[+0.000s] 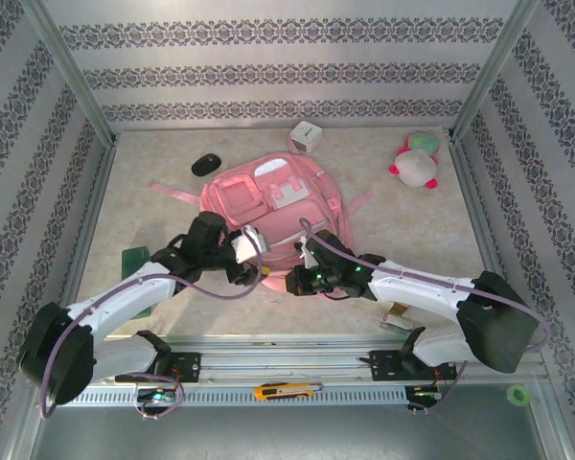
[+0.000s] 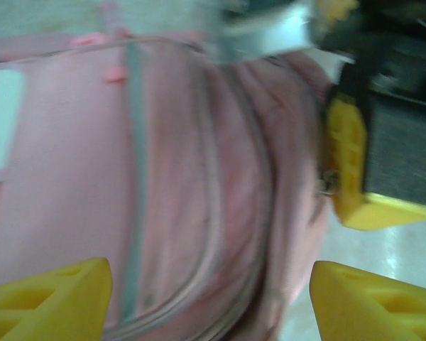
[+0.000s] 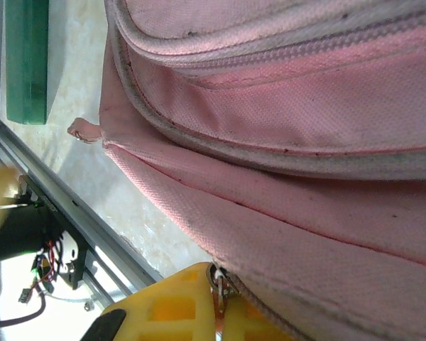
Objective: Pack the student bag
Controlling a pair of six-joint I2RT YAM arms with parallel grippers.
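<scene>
Top external view — student bag (image 1: 268, 203) is laid flat mid-counter (image 1: 412, 230), pockets upward. Left end effector (image 2: 206, 298): fingers are spread wide at the bag's near edge, nothing gripped. Right end effector (image 3: 216, 302): clamped shut on zipper pull (image 3: 216, 280) — near edge likewise.

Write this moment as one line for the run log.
task: pack student bag | left gripper: open, over bag | right gripper: shut on zipper pull at bag's near edge

patterned walls (image 1: 287, 72), marbled tabletop (image 1: 417, 225)
</scene>
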